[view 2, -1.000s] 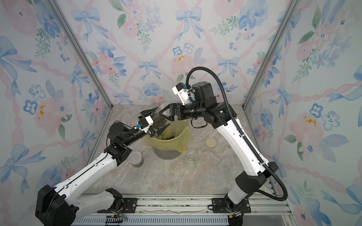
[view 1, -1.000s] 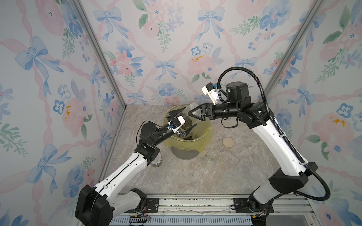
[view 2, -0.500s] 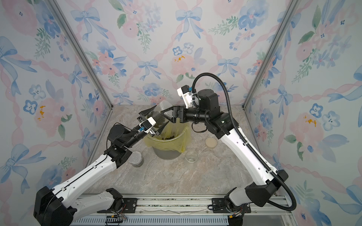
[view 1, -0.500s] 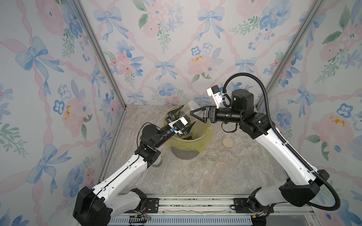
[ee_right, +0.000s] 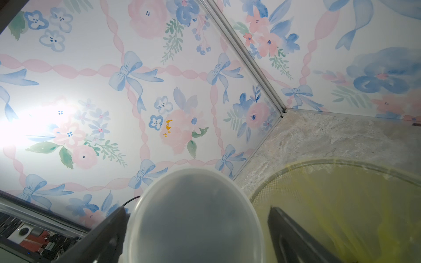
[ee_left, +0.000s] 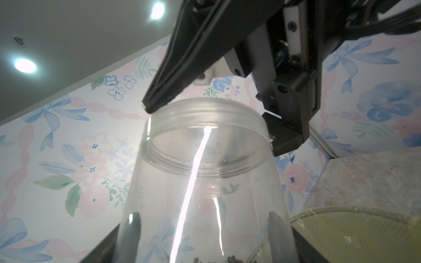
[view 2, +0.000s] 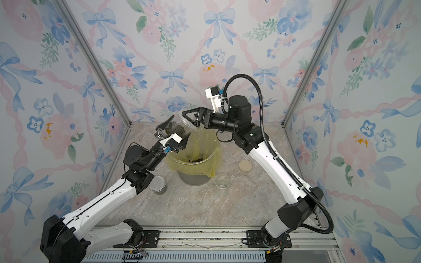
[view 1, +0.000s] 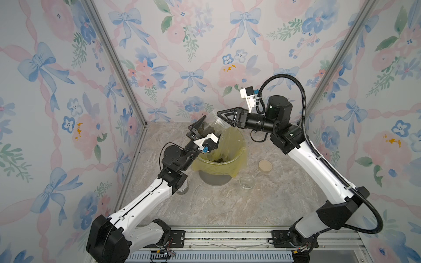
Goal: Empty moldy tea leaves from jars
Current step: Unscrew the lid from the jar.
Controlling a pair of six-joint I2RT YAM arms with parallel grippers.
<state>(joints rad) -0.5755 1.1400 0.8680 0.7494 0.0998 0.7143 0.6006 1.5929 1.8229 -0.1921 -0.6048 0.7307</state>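
Note:
My left gripper (view 1: 211,125) (view 2: 180,125) is shut on a clear jar (view 1: 208,127) (view 2: 176,128), held tilted in the air over the back-left rim of the bin. Moldy tea leaves (view 1: 205,130) (view 2: 173,129) lie clumped at its lower end. In the left wrist view the fingertips (ee_left: 133,225) press the jar (ee_left: 205,182) on both sides. My right gripper (view 1: 222,117) (ee_right: 197,209) is open and straddles the jar's pale round top (ee_right: 193,218). One finger touches its rim and a thin gap shows at the other. More tea leaves (view 1: 219,160) lie in the bin.
The grey bin (view 1: 214,180) (view 2: 193,180) with a yellow bag stands mid-table. An empty clear jar (view 1: 246,181) (view 2: 222,182) stands at its right. Another jar (view 1: 183,187) (view 2: 157,184) stands at its left under my left arm. A tan disc lid (view 1: 265,165) lies further right.
My right arm has lifted its open gripper a little, still at the jar's top. The left arm with the jar also rose a little and turned.

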